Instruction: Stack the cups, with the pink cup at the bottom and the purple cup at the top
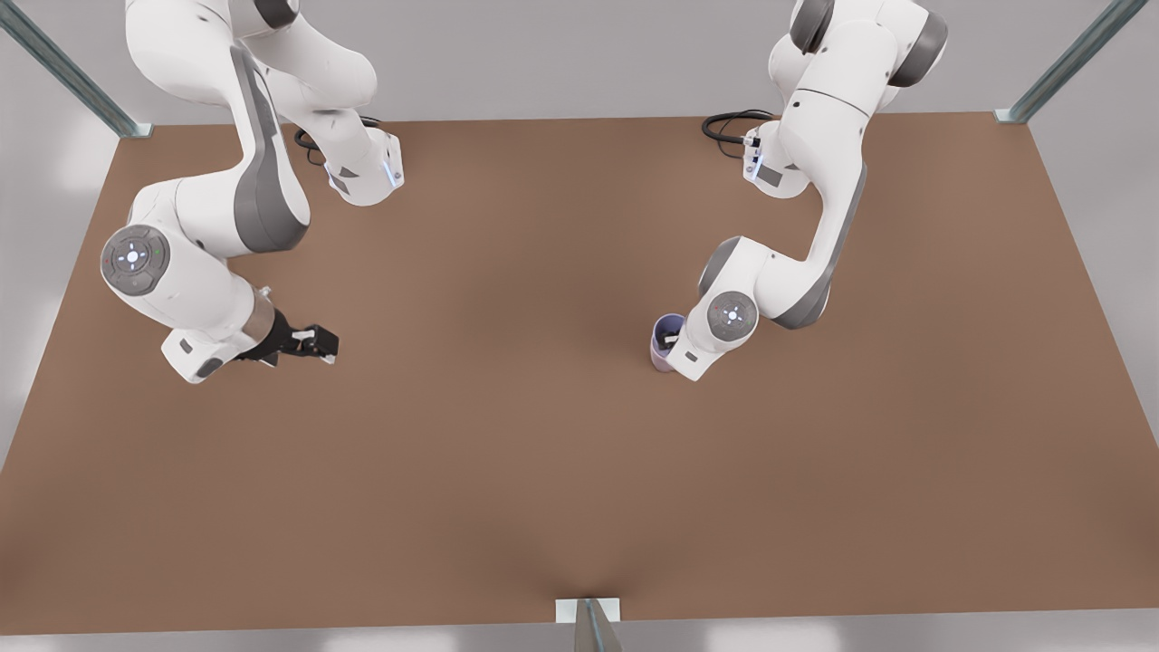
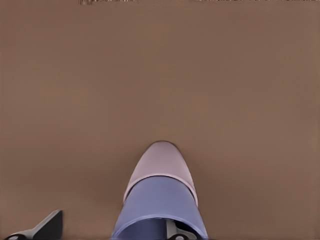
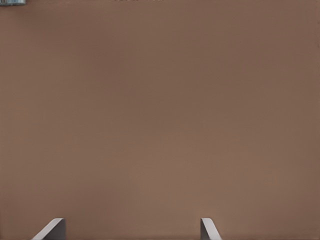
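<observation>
The purple cup (image 2: 157, 205) sits nested in the pink cup (image 2: 161, 159), whose paler body shows beyond it. In the front view the purple cup (image 1: 667, 333) stands upright on the table right of centre. My left gripper (image 2: 112, 231) is right over the stack and open, with one finger (image 2: 174, 231) inside the purple cup's rim and the other finger (image 2: 47, 227) outside, clear of the wall. In the front view this left gripper (image 1: 675, 344) is mostly hidden behind its wrist. My right gripper (image 1: 319, 346) waits open and empty low over the table on the front view's left, also seen as right gripper (image 3: 131, 230).
The brown table (image 1: 507, 471) stretches wide around the stack. Metal frame posts (image 1: 1068, 59) stand at the back corners and a bracket (image 1: 589, 611) at the front edge. Black cables (image 1: 729, 127) lie by the arm bases.
</observation>
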